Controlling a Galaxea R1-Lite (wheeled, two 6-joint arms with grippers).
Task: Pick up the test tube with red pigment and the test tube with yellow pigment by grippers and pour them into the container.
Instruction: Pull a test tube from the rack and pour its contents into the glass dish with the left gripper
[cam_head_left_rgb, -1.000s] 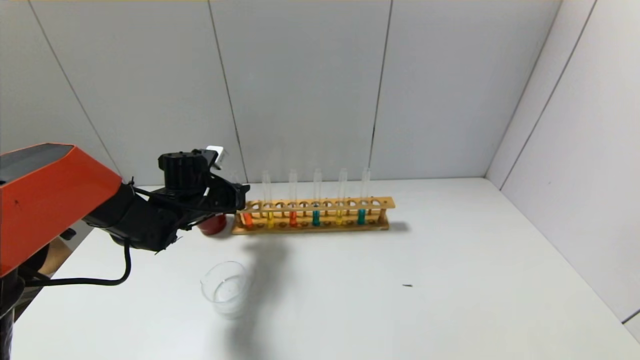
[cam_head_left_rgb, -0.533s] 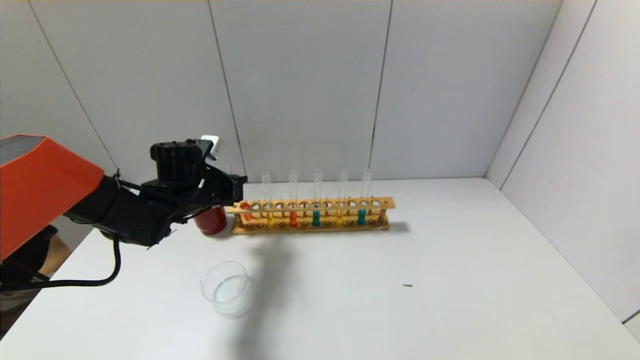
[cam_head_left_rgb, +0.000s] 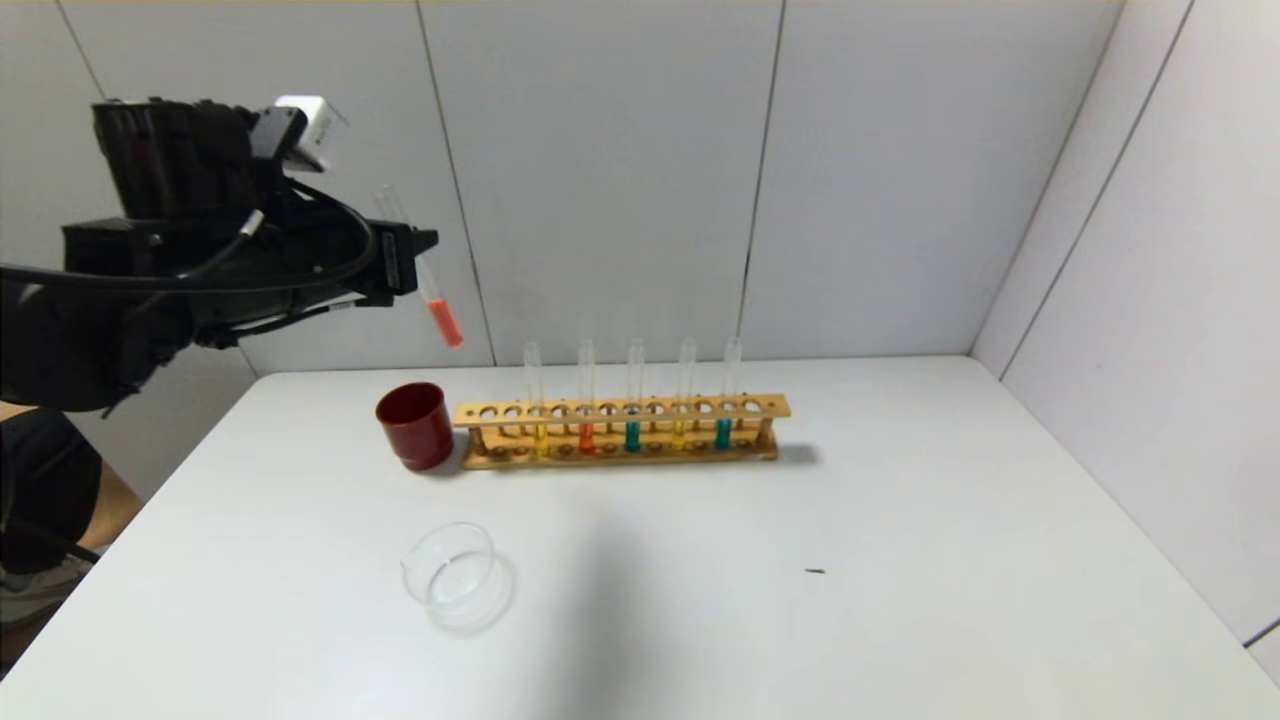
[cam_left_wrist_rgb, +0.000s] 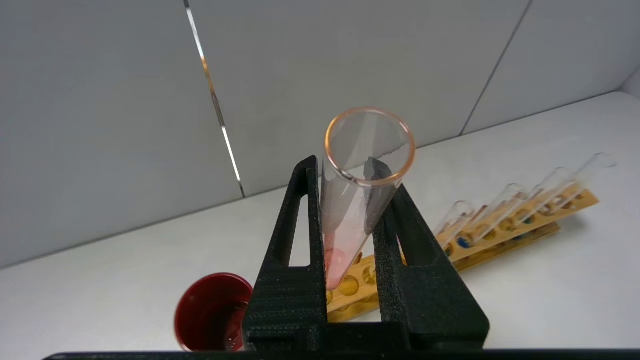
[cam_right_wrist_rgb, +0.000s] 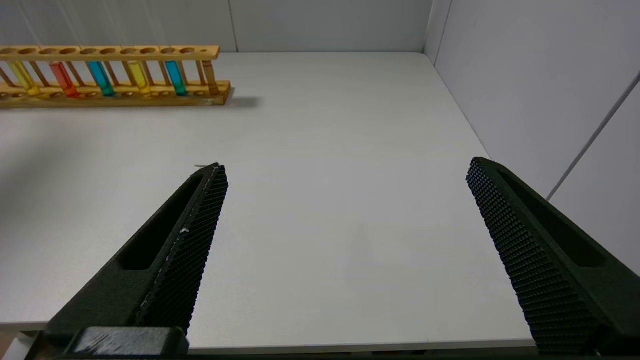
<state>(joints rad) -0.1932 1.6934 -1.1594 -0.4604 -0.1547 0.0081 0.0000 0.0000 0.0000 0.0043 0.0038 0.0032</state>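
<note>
Orange-red liquid in gripped test tube (cam_head_left_rgb: 430, 285)

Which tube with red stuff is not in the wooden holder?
The test tube with red pigment clamped in the left gripper, tilted high above the red cup. The other red tube stands upright in the rack.

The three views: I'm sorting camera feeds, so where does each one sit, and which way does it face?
Head view: high, looking down at the table; shows the left end effector holding the red-pigment tube.
Left wrist view: behind that end effector, facing the wall and the rack.
Right wrist view: low at the table's near edge, across its open right end effector.
All three share the rack.
</note>
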